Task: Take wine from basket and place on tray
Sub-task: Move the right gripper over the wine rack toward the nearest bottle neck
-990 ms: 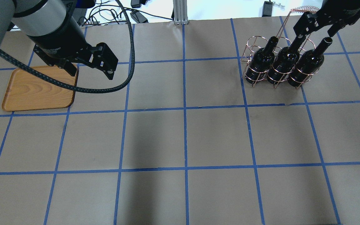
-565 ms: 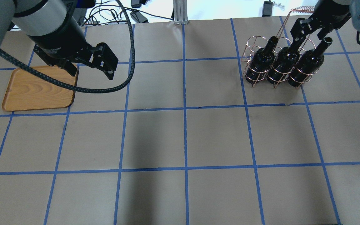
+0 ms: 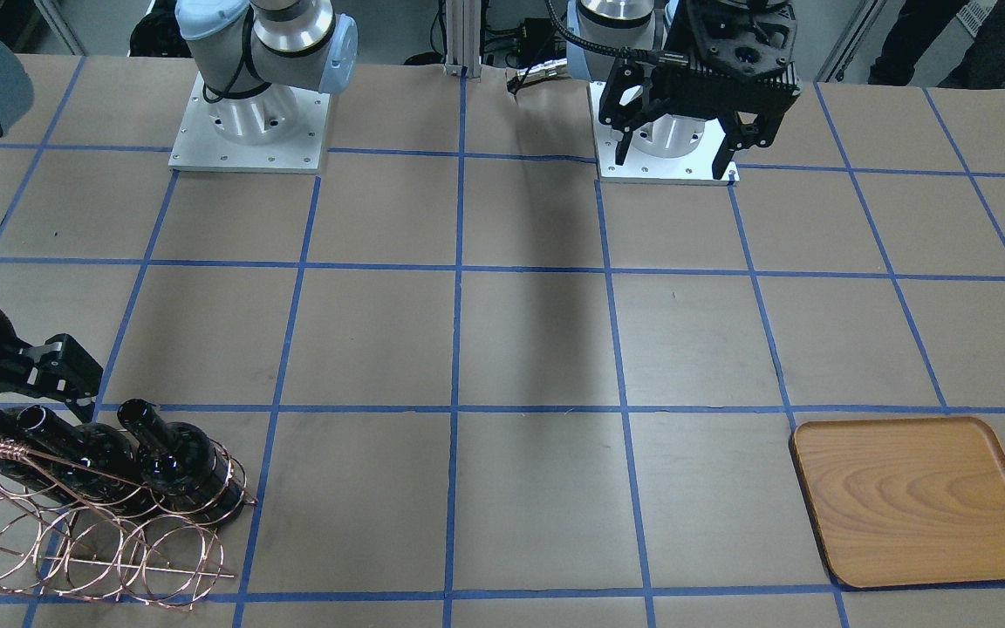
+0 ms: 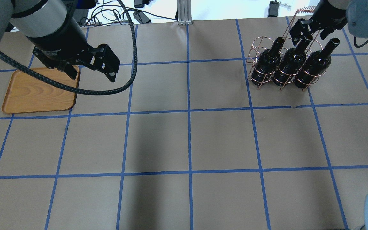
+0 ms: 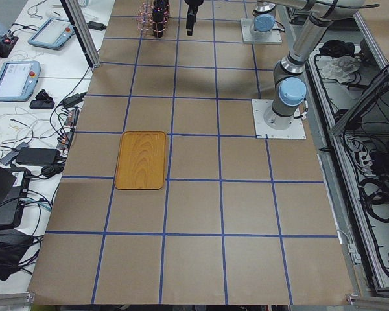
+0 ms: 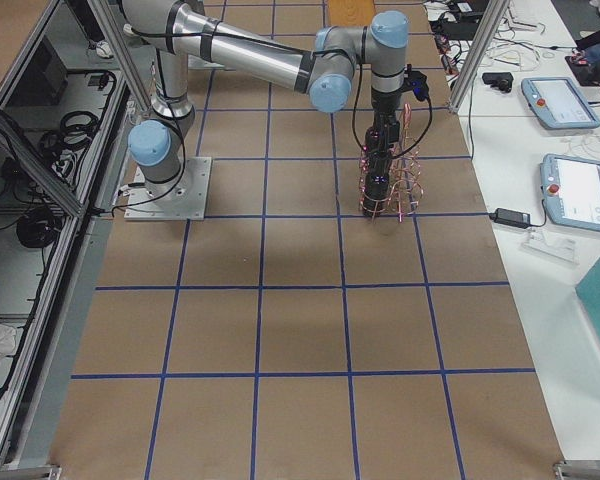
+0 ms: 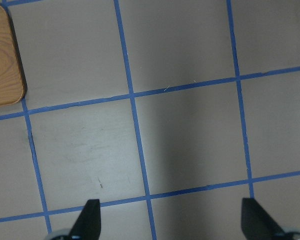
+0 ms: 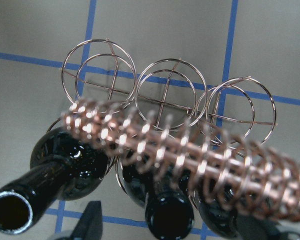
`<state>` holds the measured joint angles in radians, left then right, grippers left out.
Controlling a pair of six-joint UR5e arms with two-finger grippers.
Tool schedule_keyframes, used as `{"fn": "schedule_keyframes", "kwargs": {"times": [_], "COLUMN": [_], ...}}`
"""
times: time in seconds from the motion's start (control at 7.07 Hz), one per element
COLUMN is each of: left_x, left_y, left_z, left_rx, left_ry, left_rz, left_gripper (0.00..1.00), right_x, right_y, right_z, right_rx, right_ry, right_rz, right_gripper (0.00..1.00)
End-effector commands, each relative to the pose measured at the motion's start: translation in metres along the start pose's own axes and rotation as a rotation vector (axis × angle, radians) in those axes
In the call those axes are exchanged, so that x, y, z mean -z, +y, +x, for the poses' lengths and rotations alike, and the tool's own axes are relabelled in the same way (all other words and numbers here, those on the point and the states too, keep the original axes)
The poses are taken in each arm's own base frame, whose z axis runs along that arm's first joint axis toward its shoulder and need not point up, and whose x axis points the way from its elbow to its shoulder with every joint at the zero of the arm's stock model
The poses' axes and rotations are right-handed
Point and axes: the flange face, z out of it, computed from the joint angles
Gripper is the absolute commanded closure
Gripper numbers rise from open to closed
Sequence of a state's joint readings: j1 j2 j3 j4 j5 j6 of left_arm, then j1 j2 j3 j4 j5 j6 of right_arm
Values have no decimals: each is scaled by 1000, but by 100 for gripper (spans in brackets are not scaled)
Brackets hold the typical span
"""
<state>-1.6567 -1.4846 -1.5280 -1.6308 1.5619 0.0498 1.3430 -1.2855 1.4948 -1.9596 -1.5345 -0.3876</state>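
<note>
Three near-black wine bottles stand in the copper wire basket [image 4: 256, 48] at the far right. My right gripper [image 4: 302, 30] is open, low over the neck of the middle bottle [image 4: 291, 64]. In the right wrist view that bottle's mouth [image 8: 169, 215] lies between my fingertips [image 8: 92, 220], under the twisted handle [image 8: 190, 155]. I cannot tell whether they touch. The wooden tray [image 4: 37, 94] lies empty at the far left. My left gripper [image 4: 107, 67] is open and empty, raised beside the tray's right edge; only the tray's corner [image 7: 5, 60] shows in the left wrist view.
The table is brown paper with a blue tape grid. The basket's back rings [image 8: 170, 90] hold no bottles. Cables and a metal post [image 4: 183, 12] lie beyond the far edge. The arm bases [image 3: 249, 122] stand on the robot's side.
My right gripper has moved left and down, from over the right bottle to the middle bottle's neck. The left arm has hardly moved.
</note>
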Motion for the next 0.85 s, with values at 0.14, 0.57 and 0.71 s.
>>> {"fn": "schedule_keyframes", "kwargs": {"times": [0.14,0.57,0.71], "left_x": [1,1,1], "left_y": [1,2,2], "left_z": [-1,0,0], "left_rx": [14,13,13], "left_ry": [0,-1,-1], "left_rz": [-3,-5,-5], "left_gripper": [0,0,0], "right_x": [-12,-18,-19], "right_y": [-4,-5,-6], "right_z": [1,1,1], "right_rx": [-5,-12,-15], "right_ry": [-16,-15,-16], "right_rz": [0,-11,-10], "right_gripper": [16,29,29]}}
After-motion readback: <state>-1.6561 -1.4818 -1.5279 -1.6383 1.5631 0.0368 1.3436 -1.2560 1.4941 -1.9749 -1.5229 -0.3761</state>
